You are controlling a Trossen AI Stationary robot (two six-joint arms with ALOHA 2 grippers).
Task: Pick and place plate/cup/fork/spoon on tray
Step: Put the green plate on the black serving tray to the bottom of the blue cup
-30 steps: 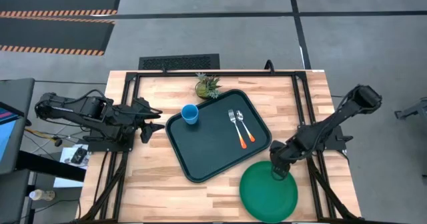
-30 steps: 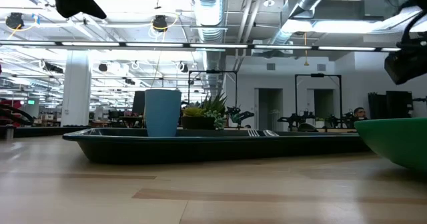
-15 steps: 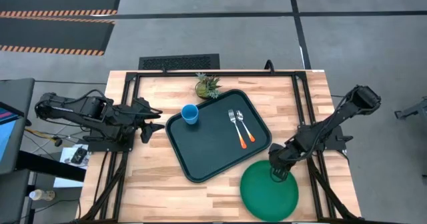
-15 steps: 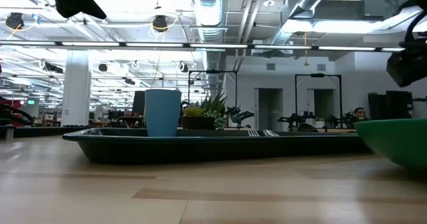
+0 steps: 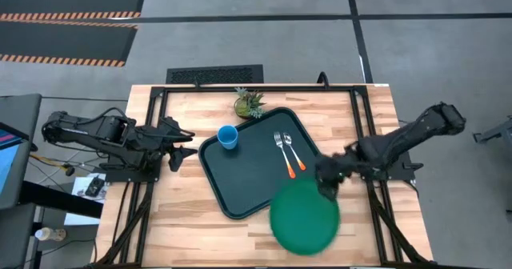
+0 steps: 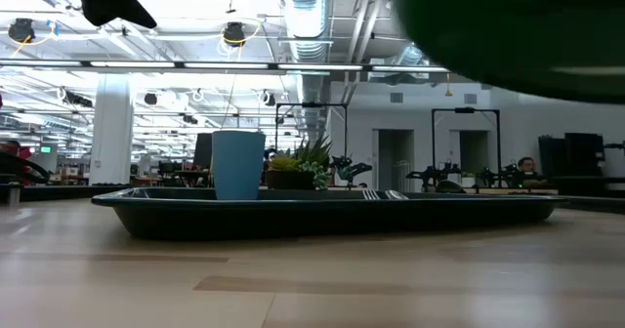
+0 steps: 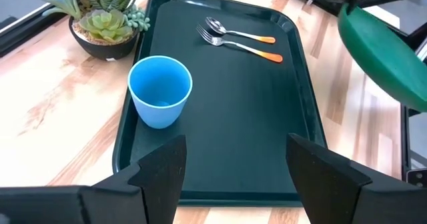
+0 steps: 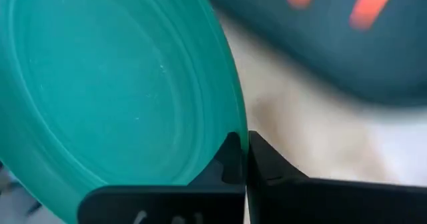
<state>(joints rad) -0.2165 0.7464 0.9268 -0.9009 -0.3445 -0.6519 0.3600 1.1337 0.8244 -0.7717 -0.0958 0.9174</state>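
The dark tray [image 5: 248, 181] lies slantwise in the middle of the table. On it the blue cup [image 5: 228, 137] stands upright, and the fork [image 5: 279, 142] and spoon [image 5: 289, 141] lie side by side with orange handles. The green plate [image 5: 302, 219] hangs in the air by the tray's near right corner, and fills the low view's upper right [image 6: 508, 25]. My right gripper [image 5: 325, 190] is shut on it. My left gripper [image 5: 192, 146] waits open, left of the tray; its wrist view shows its fingers spread before the tray [image 7: 220, 117]. My right gripper pinches the plate's rim [image 8: 230, 139] between its two fingers, on the plate's far right side [image 5: 323, 195]. The fingers come from the table's right, slanting down. The plate is lifted clear of the table and sits tilted [image 7: 383, 54].
A small potted succulent [image 5: 250, 103] stands just beyond the tray's far edge. Bare wood [image 5: 184, 213] shows near and left of the tray. Black frame rails [image 5: 152, 181] run along the table's left and right sides.
My right gripper has shut on the plate's rim, risen and gone toward the table's left edge. The plate, which lay on the table near the right front, is now lifted clear and tilted, closer to the tray.
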